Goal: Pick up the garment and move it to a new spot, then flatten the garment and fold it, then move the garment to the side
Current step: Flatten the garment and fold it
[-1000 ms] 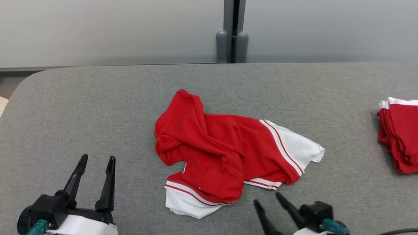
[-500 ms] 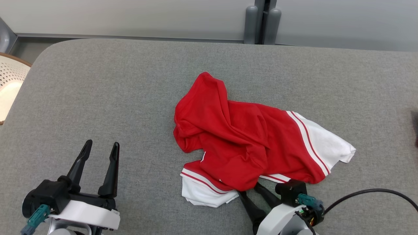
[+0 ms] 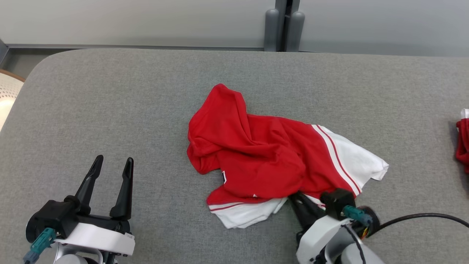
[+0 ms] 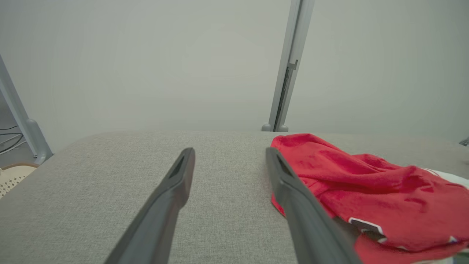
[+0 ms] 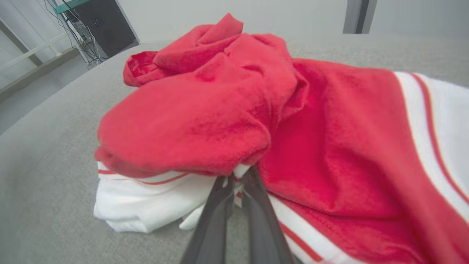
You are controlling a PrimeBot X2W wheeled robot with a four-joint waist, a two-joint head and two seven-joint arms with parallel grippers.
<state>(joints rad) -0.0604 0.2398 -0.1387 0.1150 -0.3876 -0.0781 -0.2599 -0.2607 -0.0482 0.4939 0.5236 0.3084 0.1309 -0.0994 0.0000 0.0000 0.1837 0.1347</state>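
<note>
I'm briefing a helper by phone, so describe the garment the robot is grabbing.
On the grey table, dead centre, lies a crumpled red garment with white striped ends. Unlike the red pile at the right edge, it is loose and pinched by the right gripper.

Head view steeply downward; 2 wrist views low, forward; garment (image 3: 263, 157) in all 3.

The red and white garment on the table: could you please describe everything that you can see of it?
The garment is a soft, fleecy-looking red piece with white panels edged in thin stripes. It lies crumpled in a heap near the middle of the grey fabric-covered table, folds bunched on its left, one white end spread to the right, another at its near edge. The right gripper is shut on that near edge.
</note>
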